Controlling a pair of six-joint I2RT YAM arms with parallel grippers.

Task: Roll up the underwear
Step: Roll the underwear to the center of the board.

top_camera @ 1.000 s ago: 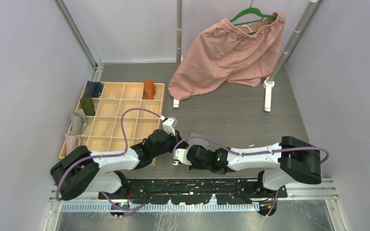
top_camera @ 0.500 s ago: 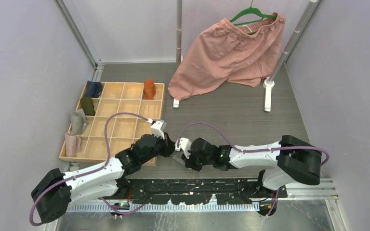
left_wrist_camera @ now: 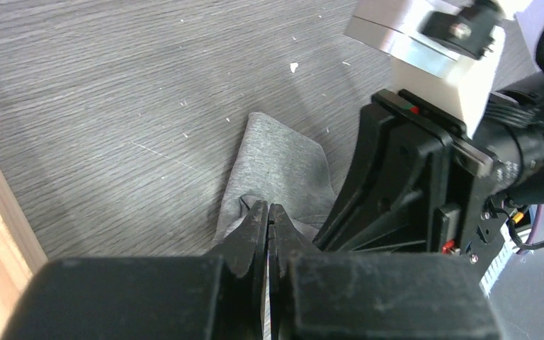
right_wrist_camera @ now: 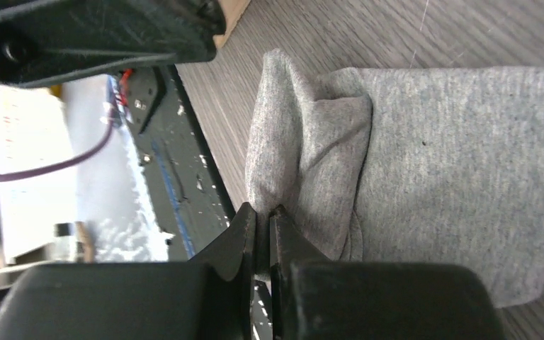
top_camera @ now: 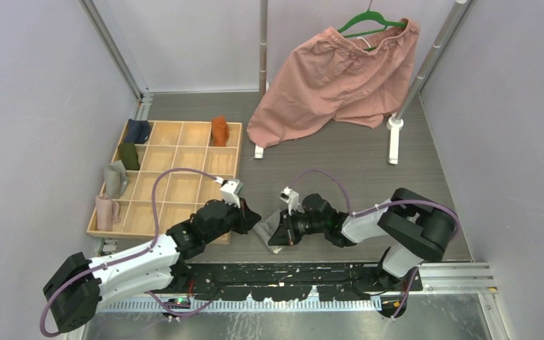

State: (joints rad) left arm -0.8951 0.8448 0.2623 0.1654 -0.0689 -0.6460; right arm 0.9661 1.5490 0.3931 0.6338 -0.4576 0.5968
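Note:
The grey underwear [top_camera: 265,228] lies partly folded on the dark wood table near the front edge, between my two grippers. My right gripper [top_camera: 278,232] lies low on its right side. In the right wrist view it [right_wrist_camera: 262,211] is shut on a bunched fold of the grey cloth [right_wrist_camera: 453,156]. My left gripper [top_camera: 253,218] is on the cloth's left. In the left wrist view its jaws [left_wrist_camera: 268,207] are shut, with the tips at a wrinkle of the grey underwear [left_wrist_camera: 280,166]. The rust-orange underwear [top_camera: 219,130] stands rolled in a far compartment of the wooden tray [top_camera: 184,188].
The tray's left compartments hold dark blue [top_camera: 138,130], dark green [top_camera: 128,156], grey [top_camera: 115,180] and pink [top_camera: 105,208] rolled cloths. Big pink shorts [top_camera: 333,78] hang on a green hanger from a rack at the back; its white feet [top_camera: 394,138] stand on the table.
The right arm has turned its wrist, so the grey cloth now shows between the grippers. The left gripper has drawn slightly back and to the left.

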